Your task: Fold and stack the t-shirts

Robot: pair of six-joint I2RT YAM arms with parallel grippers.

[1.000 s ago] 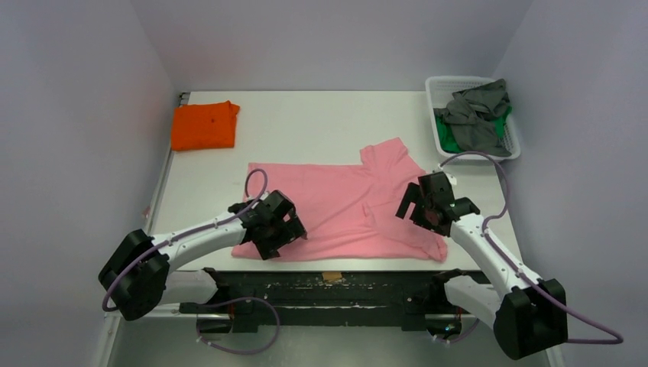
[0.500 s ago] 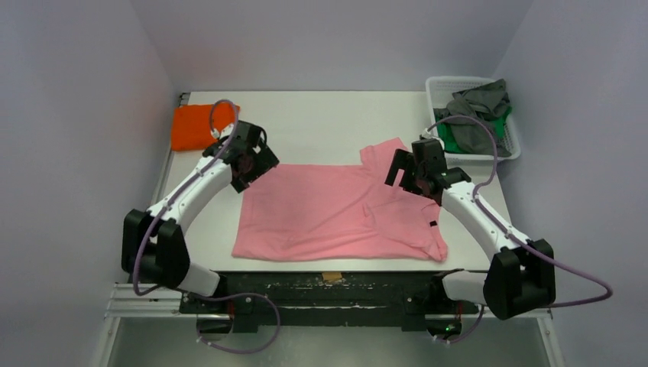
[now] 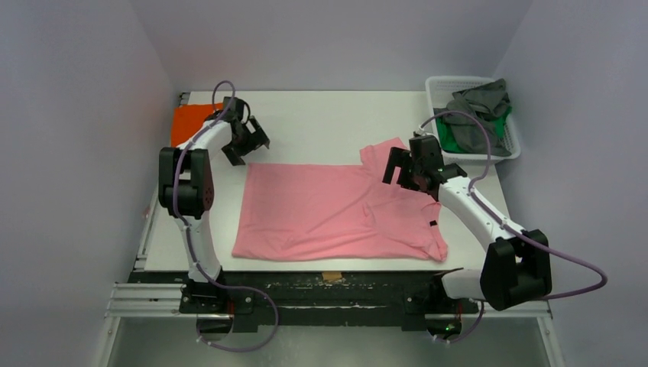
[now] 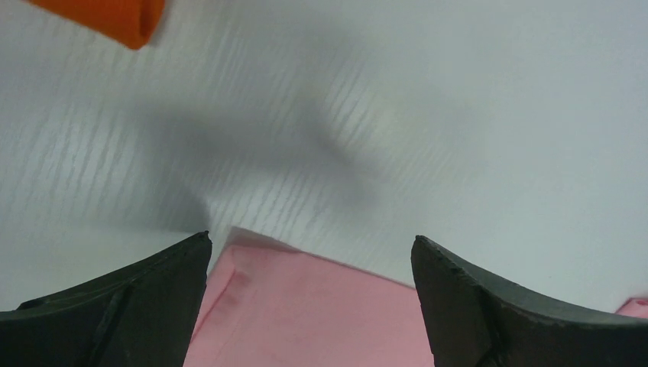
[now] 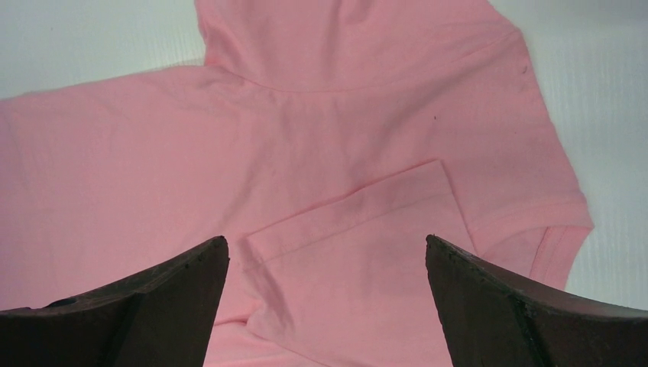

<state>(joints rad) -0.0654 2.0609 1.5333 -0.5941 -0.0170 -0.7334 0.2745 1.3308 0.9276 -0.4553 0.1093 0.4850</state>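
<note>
The light pink t-shirt [image 3: 328,210] lies spread across the middle of the table, one sleeve folded in near its right side [image 5: 359,222]. My left gripper [image 3: 246,145] is open and empty, above the shirt's far left corner [image 4: 306,306]. My right gripper [image 3: 403,170] is open and empty, above the shirt's far right part near the sleeve. A folded bright orange t-shirt [image 3: 183,122] lies at the far left; its edge shows in the left wrist view [image 4: 115,17]. Grey [image 3: 477,111] and green [image 3: 451,138] shirts lie in the basket.
A white basket [image 3: 437,86] stands at the far right corner of the white table [image 3: 321,122]. Grey walls close in on the left, back and right. The arms' mounting rail [image 3: 328,294] runs along the near edge.
Both arms moved toward the shirt's far edge. The left gripper went to the far left corner, the right one to the far right sleeve. The shirt's near left part lies flatter.
</note>
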